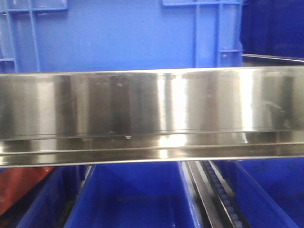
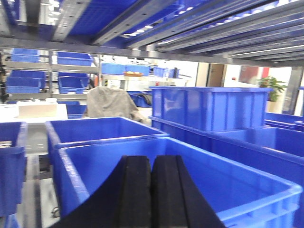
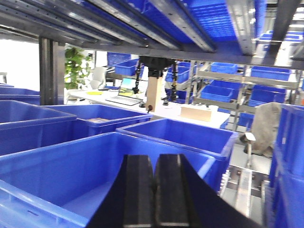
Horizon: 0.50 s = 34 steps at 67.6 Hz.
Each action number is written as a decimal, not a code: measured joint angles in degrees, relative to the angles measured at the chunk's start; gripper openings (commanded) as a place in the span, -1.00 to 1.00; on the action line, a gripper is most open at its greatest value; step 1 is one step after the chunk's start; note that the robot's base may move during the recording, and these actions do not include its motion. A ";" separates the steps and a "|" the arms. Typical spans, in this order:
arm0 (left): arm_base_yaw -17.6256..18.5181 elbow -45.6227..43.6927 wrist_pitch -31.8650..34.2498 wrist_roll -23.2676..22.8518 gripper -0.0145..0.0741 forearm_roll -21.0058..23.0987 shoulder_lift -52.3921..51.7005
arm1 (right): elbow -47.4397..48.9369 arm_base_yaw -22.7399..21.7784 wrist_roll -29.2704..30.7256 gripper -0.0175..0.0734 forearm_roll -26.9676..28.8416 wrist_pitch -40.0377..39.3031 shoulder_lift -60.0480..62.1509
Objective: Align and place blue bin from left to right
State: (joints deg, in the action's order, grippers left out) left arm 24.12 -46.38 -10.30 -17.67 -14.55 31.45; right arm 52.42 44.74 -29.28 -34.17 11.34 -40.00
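Both grippers, left (image 2: 151,190) and right (image 3: 154,190), were closed on the blue bin's rim (grasp stage, seemingly), so placing it came next.

- A shiny steel rail (image 1: 152,116) crosses the whole view.
- Above it stands the blue bin (image 1: 123,33) — ribbed wall showing.
- Below, open blue bins (image 1: 133,199) flank a roller track (image 1: 221,190).

glossy plastic blue bin (image 1: 118,38), shiny scuffed metal rail (image 1: 152,114).
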 measured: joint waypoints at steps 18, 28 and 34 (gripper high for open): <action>0.00 0.00 0.00 0.00 -0.92 0.00 0.00 | 0.00 0.00 0.00 -0.79 0.00 0.00 0.00; 0.00 0.00 0.00 0.00 -0.92 0.00 0.00 | 0.00 0.00 0.00 -0.79 0.00 0.00 0.00; 0.00 0.00 0.00 0.00 -0.92 0.00 0.00 | 0.00 0.00 0.09 -0.79 0.00 0.00 0.00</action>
State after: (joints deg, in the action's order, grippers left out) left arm 24.12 -46.38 -10.30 -17.67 -14.55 31.45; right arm 52.42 44.74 -29.19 -34.17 11.34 -40.00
